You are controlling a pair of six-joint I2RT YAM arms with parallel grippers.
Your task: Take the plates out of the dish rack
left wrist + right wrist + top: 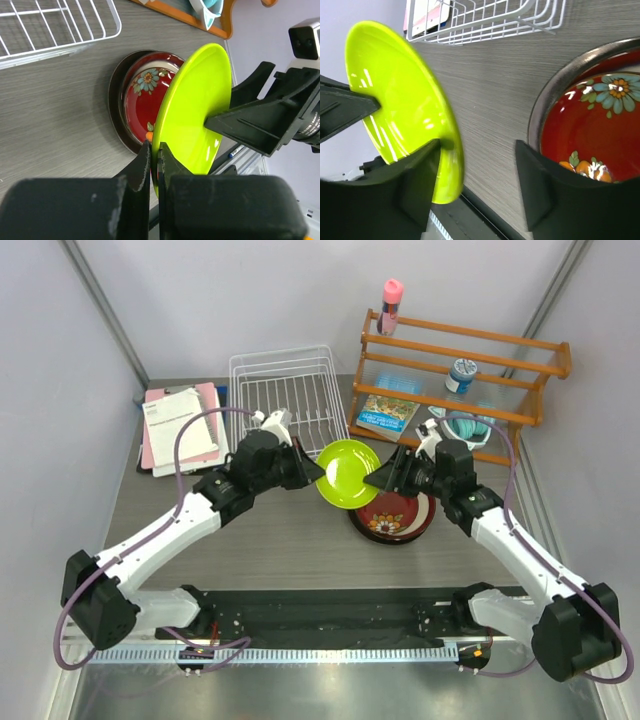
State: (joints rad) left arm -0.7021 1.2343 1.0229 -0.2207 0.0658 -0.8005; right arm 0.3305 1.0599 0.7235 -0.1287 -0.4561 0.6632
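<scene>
Pinching green plate (195,110), left hand (154,148).

Grey wood-grain table (290,532), pale walls (250,290), wooden shelf (563,358)

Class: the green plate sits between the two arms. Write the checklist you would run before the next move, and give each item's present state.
1. Left gripper shut on the rim of the lime green plate: ok.
2. Right gripper has its jaws open with the plate's rim between them, ready to close: ok.
3. Right gripper already holds the plate, so the left may let go: not ok.
4. Plate held clear of the table: ok.
5. Red floral plate has nothing lying on it, so it can take the green one: ok.
6. Dish rack holds no more plates: ok in the top view.
</scene>
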